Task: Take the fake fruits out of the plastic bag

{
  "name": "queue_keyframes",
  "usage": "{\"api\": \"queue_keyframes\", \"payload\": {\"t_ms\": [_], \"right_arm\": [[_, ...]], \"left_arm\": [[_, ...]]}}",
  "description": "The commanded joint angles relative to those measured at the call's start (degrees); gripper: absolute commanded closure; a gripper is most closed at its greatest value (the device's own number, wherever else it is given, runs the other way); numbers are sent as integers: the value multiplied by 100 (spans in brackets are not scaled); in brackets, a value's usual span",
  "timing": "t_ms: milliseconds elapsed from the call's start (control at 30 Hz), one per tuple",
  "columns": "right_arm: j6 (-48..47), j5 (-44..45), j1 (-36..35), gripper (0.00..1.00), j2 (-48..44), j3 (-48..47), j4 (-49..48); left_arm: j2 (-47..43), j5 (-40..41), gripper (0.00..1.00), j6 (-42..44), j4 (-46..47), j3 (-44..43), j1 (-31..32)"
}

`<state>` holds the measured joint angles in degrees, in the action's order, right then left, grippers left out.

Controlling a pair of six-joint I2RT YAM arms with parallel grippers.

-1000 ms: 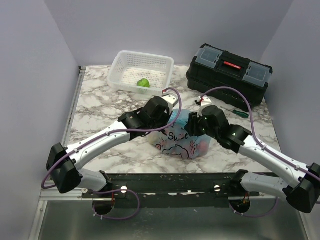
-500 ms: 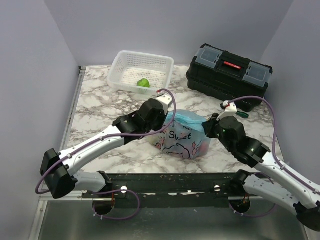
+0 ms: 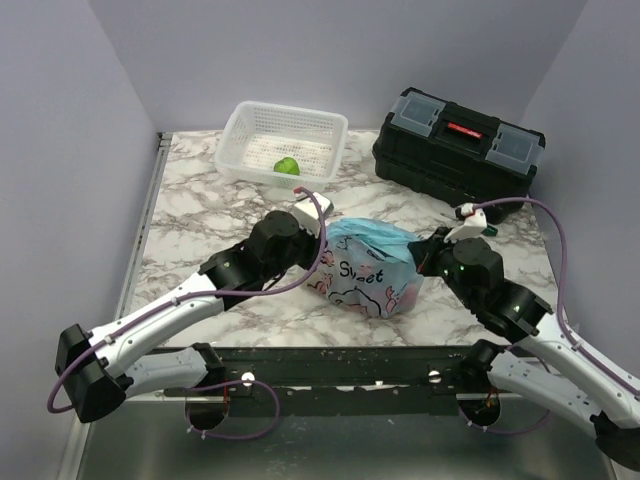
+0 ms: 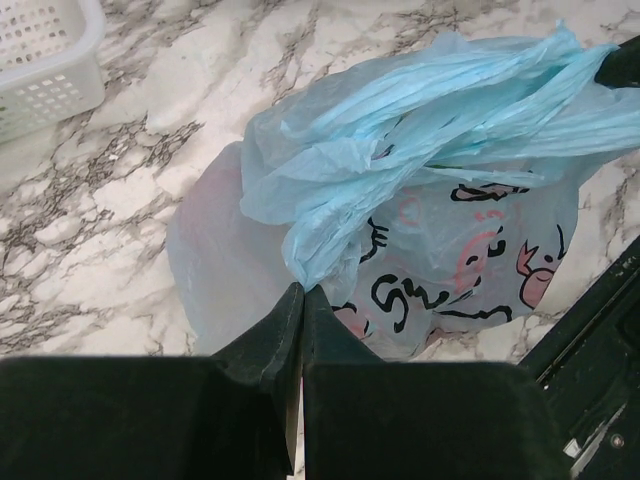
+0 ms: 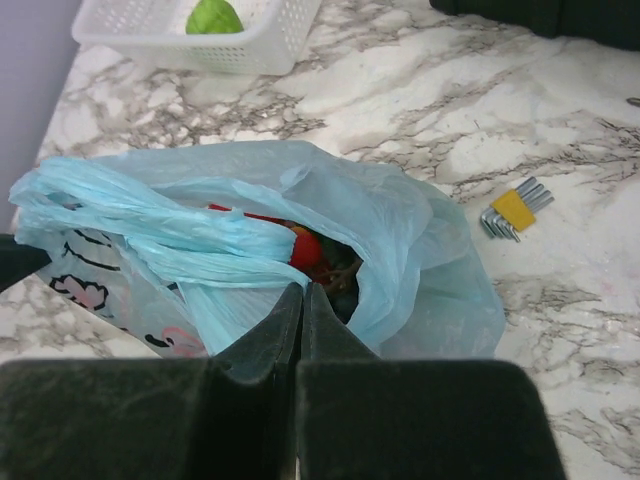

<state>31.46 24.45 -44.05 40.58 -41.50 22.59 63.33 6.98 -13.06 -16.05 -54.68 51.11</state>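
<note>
Marble table (image 3: pixel 200 215) bears the plastic bag (image 3: pixel 365 265), black lettering reading "Sweet"

**Plastic bag (image 3: pixel 365 265) central on the surface (image 3: pixel 200 215)**

The fake fruits (image 5: pixel 305 247) lie inside the plastic bag. The left tool (image 4: pixel 303 290) meets its left side and the right tool (image 5: pixel 303 288) its right. Behind, a basket (image 3: pixel 283 140) holding one round fruit (image 3: pixel 287 166) sits left and a toolbox (image 3: pixel 458 148) right. A hex key set (image 5: pixel 512 212) lies near the bag, on its toolbox side.

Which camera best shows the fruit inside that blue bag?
The right wrist view: it looks into the open bag, where red fruit shows. The top and left wrist views show only the bag's outside.
</note>
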Motion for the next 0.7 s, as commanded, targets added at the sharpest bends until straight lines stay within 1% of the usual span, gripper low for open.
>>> {"api": "queue_keyframes", "payload": {"t_ms": [0,133,333,433,500,533,633,667], "right_arm": [[306,-79,-7,99,-263,191,-260],[452,-33,-6,99,-355,299,-239],[617,-220,-7,99,-431,409,-271],[625,-267,-6,99,-536,513,-322],[592,-316,-3,99,-611,562,-375],[576,-343,-5,99,-629,583,-387],[539,-406,-7,99,-746,615,-387],[533,-420,-7,99,-794,644,-387]], "left_arm": [[-468,-224,99,115,814,291,13],[-615,-276,83,174,974,394,13],[-657,-196,63,303,1025,458,13],[-592,-208,44,399,940,355,13],[-453,-342,35,401,771,138,8],[-333,-475,33,365,606,-48,13],[132,-956,31,208,44,-813,13],[285,-974,31,143,-151,-1043,17]]}}
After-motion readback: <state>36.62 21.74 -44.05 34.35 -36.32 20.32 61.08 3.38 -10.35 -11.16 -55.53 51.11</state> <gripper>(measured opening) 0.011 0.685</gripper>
